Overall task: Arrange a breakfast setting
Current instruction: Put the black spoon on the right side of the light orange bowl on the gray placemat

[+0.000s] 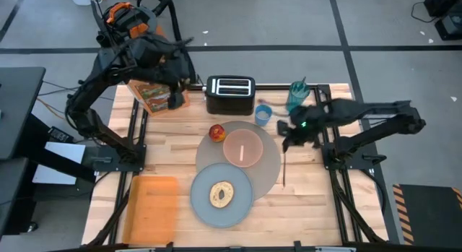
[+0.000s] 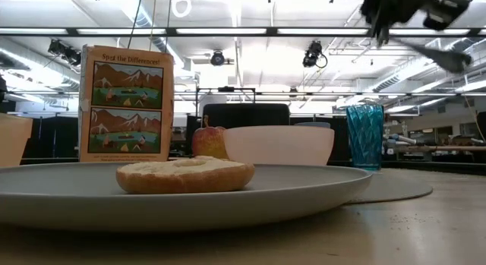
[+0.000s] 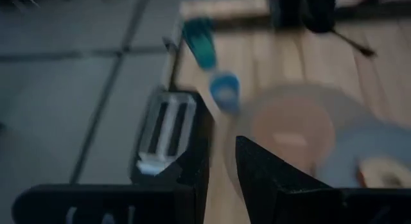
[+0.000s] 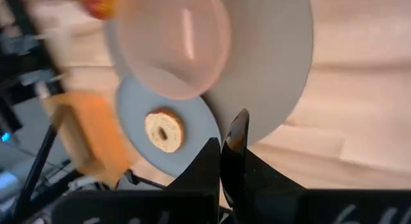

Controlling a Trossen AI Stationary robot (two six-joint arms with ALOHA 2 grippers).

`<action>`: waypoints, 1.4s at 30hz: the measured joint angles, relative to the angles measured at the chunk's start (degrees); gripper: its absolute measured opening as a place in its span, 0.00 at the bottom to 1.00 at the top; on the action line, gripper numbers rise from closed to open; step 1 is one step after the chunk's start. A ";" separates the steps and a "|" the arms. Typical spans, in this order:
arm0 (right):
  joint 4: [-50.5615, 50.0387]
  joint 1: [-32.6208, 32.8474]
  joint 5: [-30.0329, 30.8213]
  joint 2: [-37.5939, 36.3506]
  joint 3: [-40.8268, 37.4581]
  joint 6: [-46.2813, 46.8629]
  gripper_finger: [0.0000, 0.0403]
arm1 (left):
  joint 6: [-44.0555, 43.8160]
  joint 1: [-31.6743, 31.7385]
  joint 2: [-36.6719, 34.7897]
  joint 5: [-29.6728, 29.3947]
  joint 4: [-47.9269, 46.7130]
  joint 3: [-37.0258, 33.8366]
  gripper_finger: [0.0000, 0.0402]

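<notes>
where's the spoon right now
In the high view the dark spoon is on the right side, held in the right gripper, hanging over the wood just past the taupe mat.

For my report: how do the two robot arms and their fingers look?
Both arms are dark, jointed tubes. The right arm shows a small green light. The fingers are black and wedge-shaped.

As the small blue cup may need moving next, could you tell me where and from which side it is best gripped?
Probably by its rim, from straight above: the small blue cup stands upright with its mouth open, so one finger can go inside the wall and one outside. The toaster and the teal tumbler flank it, so a sideways approach looks cramped.
</notes>
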 joint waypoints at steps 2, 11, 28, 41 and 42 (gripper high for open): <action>4.86 0.92 -2.15 1.87 -4.40 4.94 0.04 | 0.39 -0.67 -0.05 0.09 -4.98 -0.08 0.21; 9.14 -1.92 -3.99 8.69 -13.55 13.79 0.04 | 2.18 -8.98 -0.96 2.85 -13.91 -0.08 0.21; 9.32 -16.29 -4.84 22.16 -14.82 1.16 0.06 | 1.32 -25.33 -0.83 4.84 -12.05 -0.08 0.21; 15.81 -14.13 -2.07 27.96 -14.84 -1.66 0.16 | -1.06 -25.26 -0.83 4.47 -8.92 -0.08 0.21; 15.82 -13.86 -1.48 27.62 -14.85 -2.07 0.17 | -1.07 -25.26 -0.83 4.48 -8.92 -0.08 0.21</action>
